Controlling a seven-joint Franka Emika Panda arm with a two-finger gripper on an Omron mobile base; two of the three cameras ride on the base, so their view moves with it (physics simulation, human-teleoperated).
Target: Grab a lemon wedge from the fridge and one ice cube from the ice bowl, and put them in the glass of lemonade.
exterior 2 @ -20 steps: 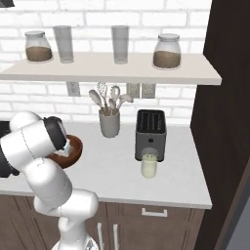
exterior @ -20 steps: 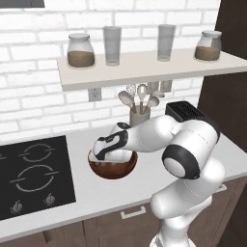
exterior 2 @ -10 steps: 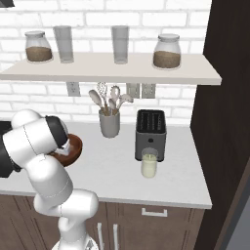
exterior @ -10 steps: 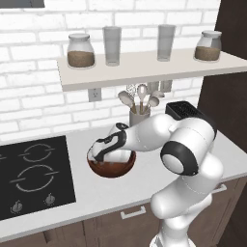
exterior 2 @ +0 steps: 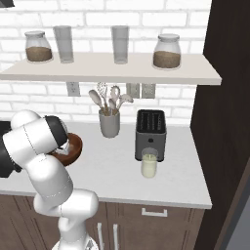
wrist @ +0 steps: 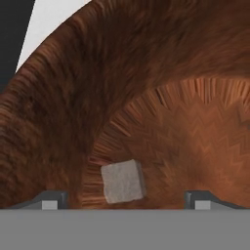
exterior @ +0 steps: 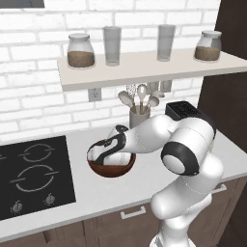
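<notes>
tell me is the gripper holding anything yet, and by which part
Nothing held. The gripper is open inside the ice bowl; the ice cube sits between its fingertips, ungripped.

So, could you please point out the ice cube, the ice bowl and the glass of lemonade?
ice cube [wrist: 122,181], hand view, its pale top face.
ice bowl [exterior: 112,170], left base view, its outer front wall.
glass of lemonade [exterior 2: 149,166], right base view, its liquid-filled body.

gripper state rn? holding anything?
Gripper: open, holding nothing. Its tips sit down inside the ice bowl, with the ice cube between them, ungripped.
</notes>
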